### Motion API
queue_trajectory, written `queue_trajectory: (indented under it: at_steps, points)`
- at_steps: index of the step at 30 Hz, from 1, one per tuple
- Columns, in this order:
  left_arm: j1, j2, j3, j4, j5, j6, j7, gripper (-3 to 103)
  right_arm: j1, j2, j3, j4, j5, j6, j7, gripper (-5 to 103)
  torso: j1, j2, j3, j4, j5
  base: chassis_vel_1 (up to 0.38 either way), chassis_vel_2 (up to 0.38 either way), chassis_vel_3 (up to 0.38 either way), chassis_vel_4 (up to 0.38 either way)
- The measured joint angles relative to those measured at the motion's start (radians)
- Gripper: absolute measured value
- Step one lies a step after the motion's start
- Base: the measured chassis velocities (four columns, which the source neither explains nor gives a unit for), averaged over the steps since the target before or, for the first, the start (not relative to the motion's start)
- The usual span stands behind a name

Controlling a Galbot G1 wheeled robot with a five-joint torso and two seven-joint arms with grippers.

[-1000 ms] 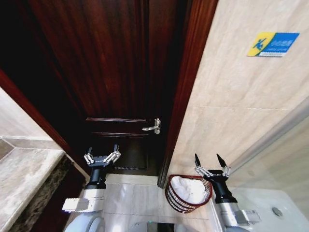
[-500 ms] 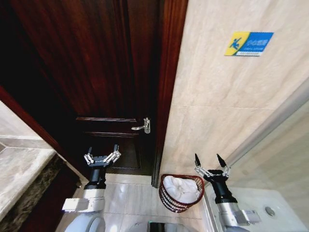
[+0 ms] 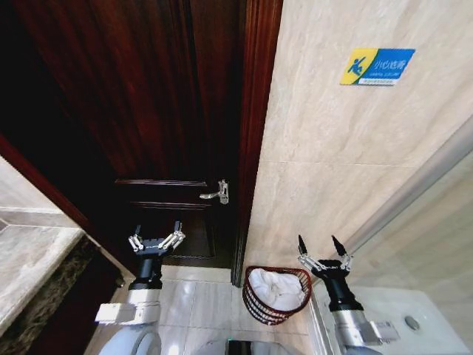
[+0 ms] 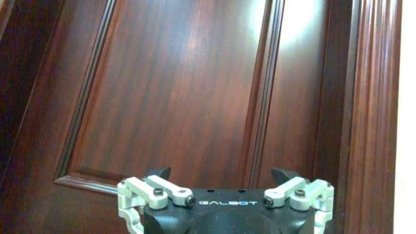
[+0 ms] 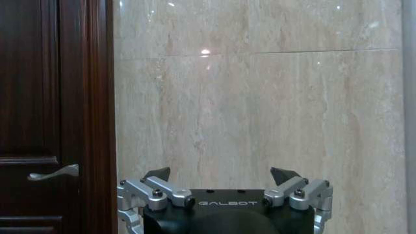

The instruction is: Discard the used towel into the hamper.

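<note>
Since 1 second earlier the head camera had swung, sliding the towel-filled hamper (image 3: 276, 294) toward lower centre, suggesting the task was done; the left gripper (image 3: 156, 239) and right gripper (image 3: 323, 255) hung spread wide, empty.

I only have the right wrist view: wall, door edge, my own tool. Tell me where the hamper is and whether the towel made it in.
Observer: The hamper stands on the floor by the tiled wall, just left of the right tool, right of the door frame.
Operator: Confirm the towel.
Observer: A white towel lies bunched inside the hamper, below its rim.
Operator: Report both tools.
Observer: The right tool is open and holds nothing; the left tool is open too, raised in front of the dark door.
</note>
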Motion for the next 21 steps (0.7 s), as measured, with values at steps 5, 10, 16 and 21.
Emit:
queue_trajectory:
  at_steps: [5, 10, 16, 21]
  points:
    - [0.000, 0.000, 0.000, 0.000, 0.000, 0.000, 0.000, 100, 0.000, 0.000, 0.000, 0.000, 0.000, 0.000, 0.000, 100, 0.000, 0.000, 0.000, 0.0000, 0.0001, 0.104, -0.108, -0.102, 0.106]
    - [0.000, 0.000, 0.000, 0.000, 0.000, 0.000, 0.000, 100, 0.000, 0.000, 0.000, 0.000, 0.000, 0.000, 0.000, 100, -0.001, 0.000, -0.001, 0.0000, -0.0001, 0.185, -0.171, -0.172, 0.186]
    - [0.000, 0.000, 0.000, 0.000, 0.000, 0.000, 0.000, 100, 0.000, 0.000, 0.000, 0.000, 0.000, 0.000, 0.000, 100, 0.000, 0.000, 0.000, -0.0001, -0.0003, 0.262, -0.237, -0.242, 0.251]
    - [0.000, 0.000, 0.000, 0.000, 0.000, 0.000, 0.000, 100, 0.000, 0.000, 0.000, 0.000, 0.000, 0.000, 0.000, 100, 0.000, 0.000, 0.000, 0.0001, -0.0001, 0.296, -0.294, -0.305, 0.318]
